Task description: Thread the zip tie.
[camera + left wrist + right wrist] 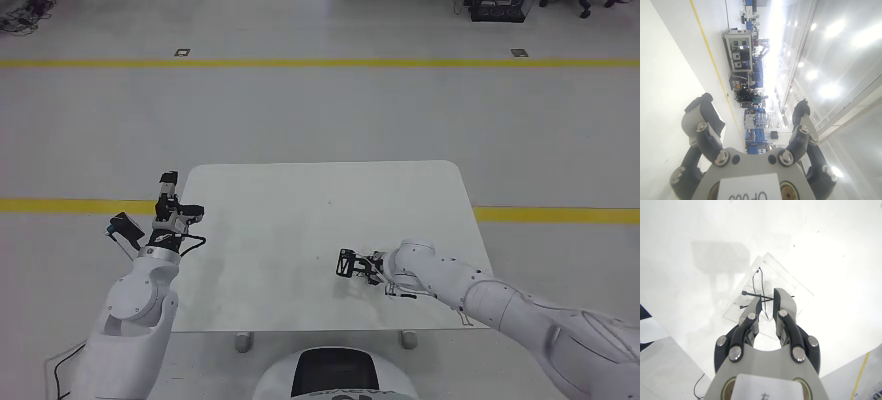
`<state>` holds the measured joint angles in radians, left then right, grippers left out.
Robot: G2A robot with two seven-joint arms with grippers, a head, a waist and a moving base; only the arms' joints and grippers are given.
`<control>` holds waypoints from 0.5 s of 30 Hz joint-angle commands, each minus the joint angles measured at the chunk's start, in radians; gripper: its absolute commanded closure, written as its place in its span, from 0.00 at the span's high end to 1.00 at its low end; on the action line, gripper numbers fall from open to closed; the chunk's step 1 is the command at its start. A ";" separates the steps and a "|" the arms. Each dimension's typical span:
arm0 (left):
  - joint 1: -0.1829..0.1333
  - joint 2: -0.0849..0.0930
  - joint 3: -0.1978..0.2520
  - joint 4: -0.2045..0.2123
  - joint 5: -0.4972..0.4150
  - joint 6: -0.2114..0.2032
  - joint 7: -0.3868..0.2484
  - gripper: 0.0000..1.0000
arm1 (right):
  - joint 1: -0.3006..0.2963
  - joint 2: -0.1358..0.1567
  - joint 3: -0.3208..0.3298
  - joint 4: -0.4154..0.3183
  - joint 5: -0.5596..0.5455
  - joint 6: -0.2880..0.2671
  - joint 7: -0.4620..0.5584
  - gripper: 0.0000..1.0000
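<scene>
On the white table [300, 200], toward the robot's right, sits a clear plastic tray [800, 291], set cornerwise to the right wrist view. The right arm reaches in low over that side of the table, and the right gripper [766, 296] hangs just above the tray. Its ribbed fingers [776, 302] are parted with a narrow gap, clamped on nothing. Three black zip ties lie in the tray. The thickest zip tie [751, 295] runs across the tray and its strap passes through the gap between the fingers; whether it touches them I cannot tell. A second zip tie [743, 307] crosses it at a slant. A thin zip tie [757, 271] curves in a loop toward the tray's far corner. At the table's left edge the left gripper [178, 200] is raised, its fingers [706, 113] spread wide and empty.
</scene>
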<state>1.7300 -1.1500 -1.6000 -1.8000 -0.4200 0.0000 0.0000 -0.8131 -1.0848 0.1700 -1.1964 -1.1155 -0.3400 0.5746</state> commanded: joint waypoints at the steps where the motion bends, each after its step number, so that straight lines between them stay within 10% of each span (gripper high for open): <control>1: 0.000 0.000 0.000 0.000 0.000 0.000 0.000 1.00 | 0.000 -0.003 0.000 0.004 -0.001 0.000 0.000 0.16; 15: 0.000 0.000 0.000 0.000 0.000 0.000 0.000 1.00 | -0.001 -0.019 0.000 0.030 -0.009 0.000 -0.006 0.00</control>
<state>1.7300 -1.1500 -1.6000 -1.8000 -0.4200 0.0000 0.0000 -0.8141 -1.1032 0.1700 -1.1669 -1.1245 -0.3400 0.5685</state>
